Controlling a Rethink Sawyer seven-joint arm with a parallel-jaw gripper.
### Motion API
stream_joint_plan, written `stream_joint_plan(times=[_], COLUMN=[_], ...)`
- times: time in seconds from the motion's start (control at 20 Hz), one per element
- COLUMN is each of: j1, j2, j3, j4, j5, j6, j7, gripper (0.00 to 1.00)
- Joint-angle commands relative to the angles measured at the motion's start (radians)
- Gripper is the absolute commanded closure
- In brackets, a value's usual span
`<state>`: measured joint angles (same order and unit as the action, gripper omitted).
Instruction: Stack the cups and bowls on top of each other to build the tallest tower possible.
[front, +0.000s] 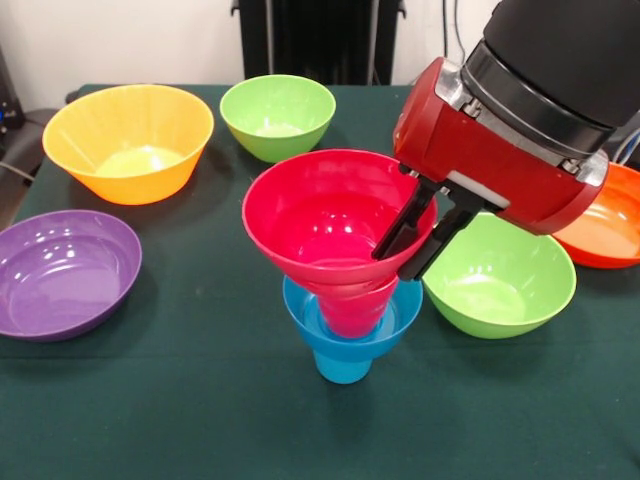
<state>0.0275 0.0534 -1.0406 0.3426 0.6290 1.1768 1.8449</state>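
The tower stands in the middle of the table. A sky-blue cup (341, 366) is at the bottom, with a small blue bowl (305, 316) on it and a red cup (352, 307) in that. A large pink bowl (325, 215) sits on top of the red cup. My gripper (392, 262) comes down from the upper right onto the pink bowl's right rim. One finger (400, 228) is inside the bowl and the other is outside its wall, so the gripper is shut on that wall.
A yellow-orange bowl (128, 140) and a lime green bowl (277, 115) stand at the back. A purple bowl (65, 270) lies at the left edge. A second lime green bowl (500, 280) sits just right of the tower, with an orange bowl (612, 232) behind it under the arm.
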Motion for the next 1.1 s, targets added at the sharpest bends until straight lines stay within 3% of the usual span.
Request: stream_joint_plan(times=[0.05,0.8,1.1], j1=[0.043,0.034,0.056], j2=[-0.006,0.013,-0.005], j3=[0.091,0.075,0.098], j4=[0.105,0.075,0.137], j5=[-0.079,-0.049,-0.077], j6=[0.041,0.078,0.046], j7=[0.050,0.076,0.053], gripper=[1.00,1.00,1.00])
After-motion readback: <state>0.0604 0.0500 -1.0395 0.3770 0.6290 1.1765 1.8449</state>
